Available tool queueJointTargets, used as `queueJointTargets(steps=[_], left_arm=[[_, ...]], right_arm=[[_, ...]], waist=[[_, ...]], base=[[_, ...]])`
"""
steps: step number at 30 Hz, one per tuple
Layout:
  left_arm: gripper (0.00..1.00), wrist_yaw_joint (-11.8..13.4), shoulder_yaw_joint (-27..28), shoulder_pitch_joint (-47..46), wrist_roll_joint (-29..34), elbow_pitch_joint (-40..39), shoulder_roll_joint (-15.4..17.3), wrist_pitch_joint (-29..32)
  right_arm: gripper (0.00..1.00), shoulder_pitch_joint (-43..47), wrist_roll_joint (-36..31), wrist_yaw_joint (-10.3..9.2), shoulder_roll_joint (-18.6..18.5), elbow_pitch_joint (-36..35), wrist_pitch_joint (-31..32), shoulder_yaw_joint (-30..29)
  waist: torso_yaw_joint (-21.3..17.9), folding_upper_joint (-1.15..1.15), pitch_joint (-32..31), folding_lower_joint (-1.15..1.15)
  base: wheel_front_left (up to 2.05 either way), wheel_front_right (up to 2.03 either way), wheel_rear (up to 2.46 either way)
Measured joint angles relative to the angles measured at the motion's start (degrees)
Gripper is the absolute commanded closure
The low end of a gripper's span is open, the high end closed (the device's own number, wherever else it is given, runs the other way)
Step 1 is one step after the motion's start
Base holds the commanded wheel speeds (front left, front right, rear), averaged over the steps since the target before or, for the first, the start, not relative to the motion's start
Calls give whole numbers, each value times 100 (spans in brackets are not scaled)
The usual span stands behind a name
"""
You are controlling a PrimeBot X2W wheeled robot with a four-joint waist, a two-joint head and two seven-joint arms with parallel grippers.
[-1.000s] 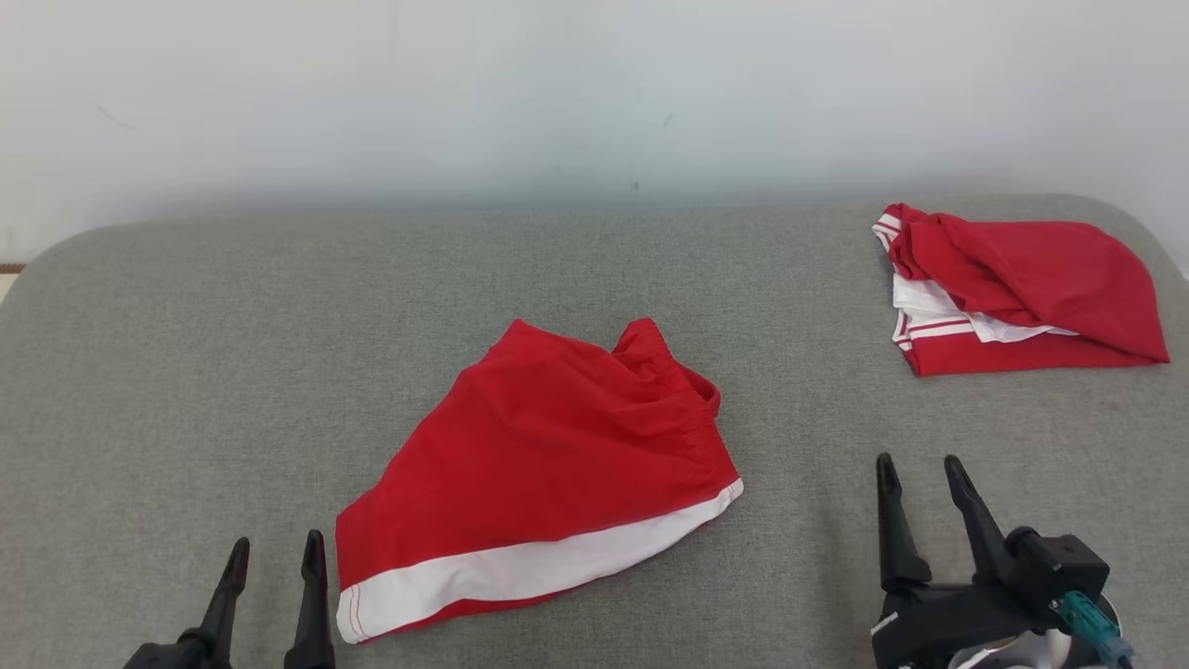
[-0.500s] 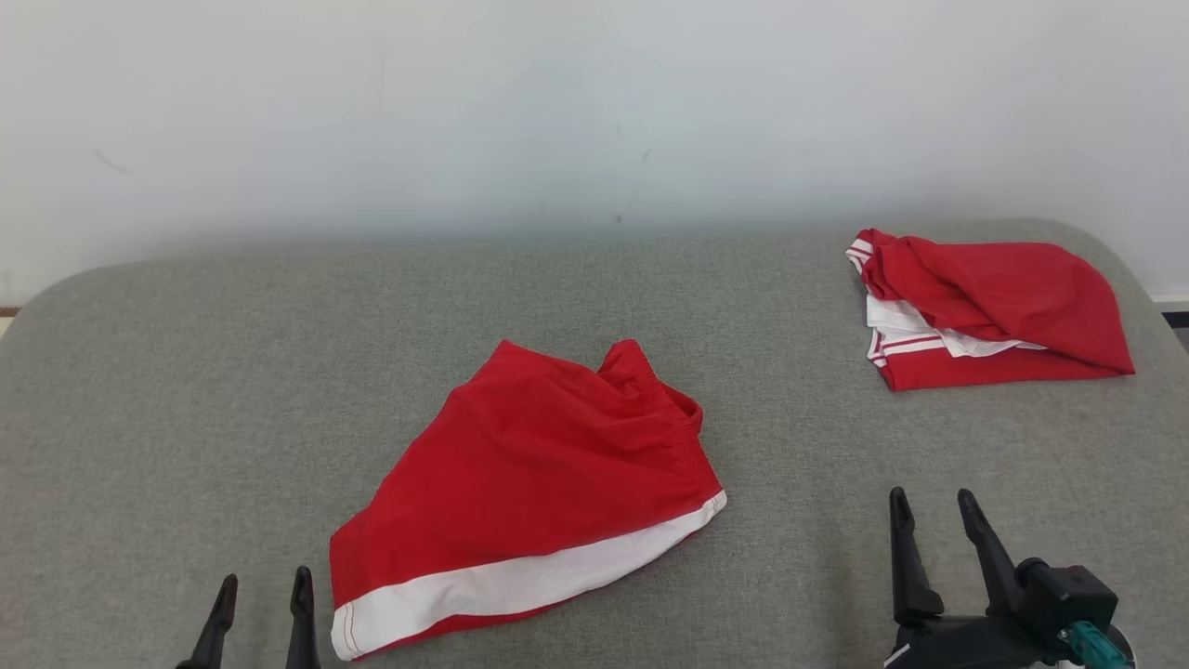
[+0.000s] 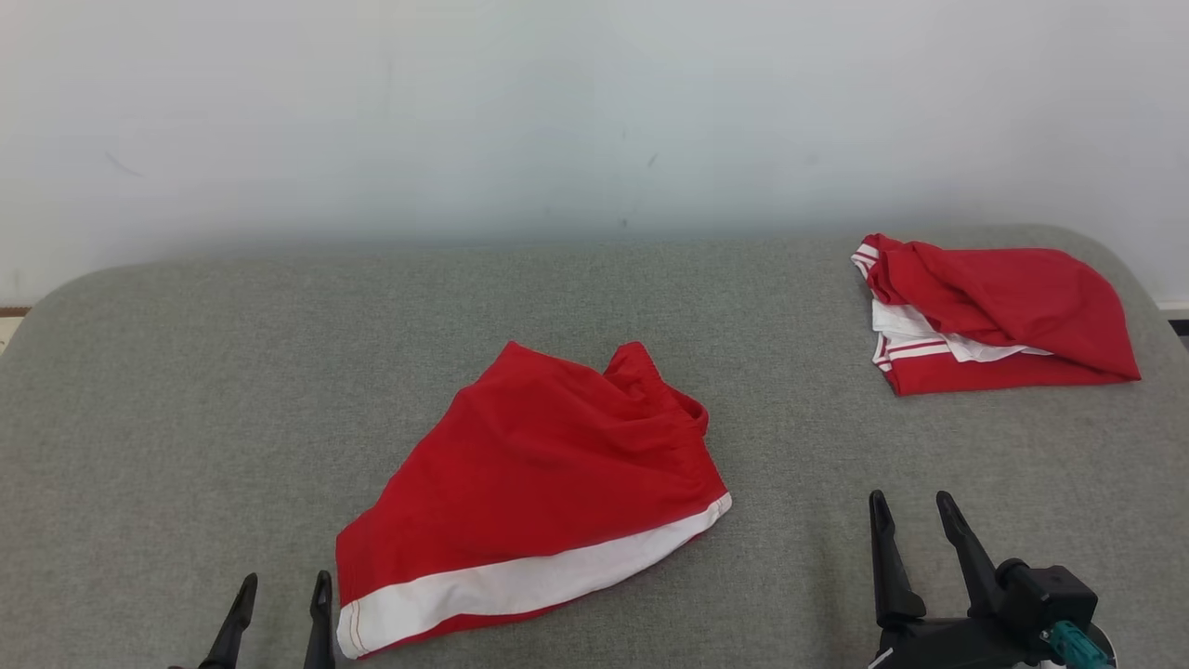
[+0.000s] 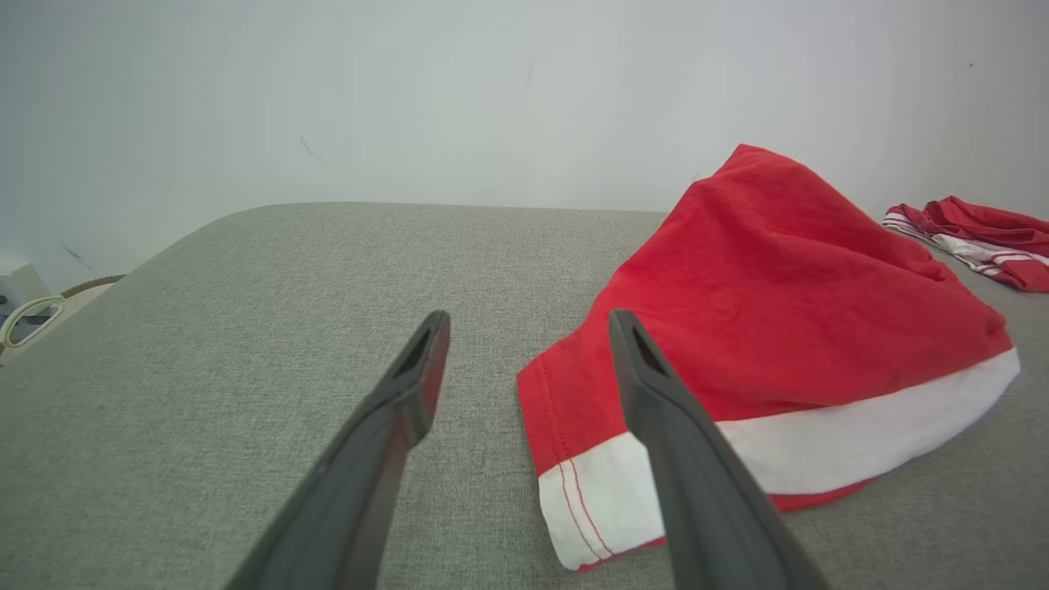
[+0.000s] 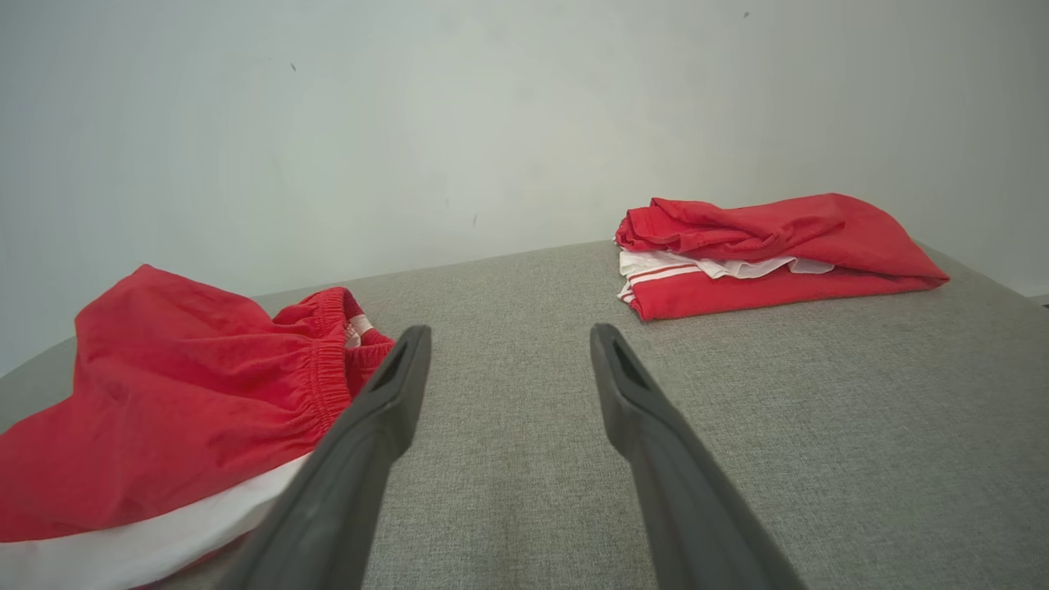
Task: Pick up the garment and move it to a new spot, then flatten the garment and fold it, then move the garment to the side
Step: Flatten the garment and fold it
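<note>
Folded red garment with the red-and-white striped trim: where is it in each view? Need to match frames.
Head view: folded red garment with red-and-white striped trim at upper right.
Left wrist view: garment at far right edge, small.
Right wrist view: garment upper right of centre.
Shared landmark: red shorts with white band, to its left in all three.

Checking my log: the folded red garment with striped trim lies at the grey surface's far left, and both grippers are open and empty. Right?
Not quite. The folded garment lies at the far right of the grey surface, as the head view shows. The rest stands: the left gripper and right gripper are open and empty.
</note>
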Motion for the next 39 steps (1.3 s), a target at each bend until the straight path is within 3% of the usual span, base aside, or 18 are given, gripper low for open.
queueJointTargets(steps=[39], left_arm=[[0, -101, 154, 20, 122, -8, -129, 0]], right_arm=[[0, -16, -33, 0, 24, 20, 0, 67]], waist=[[-93, 0, 49, 0]], base=[[0, 0, 0]])
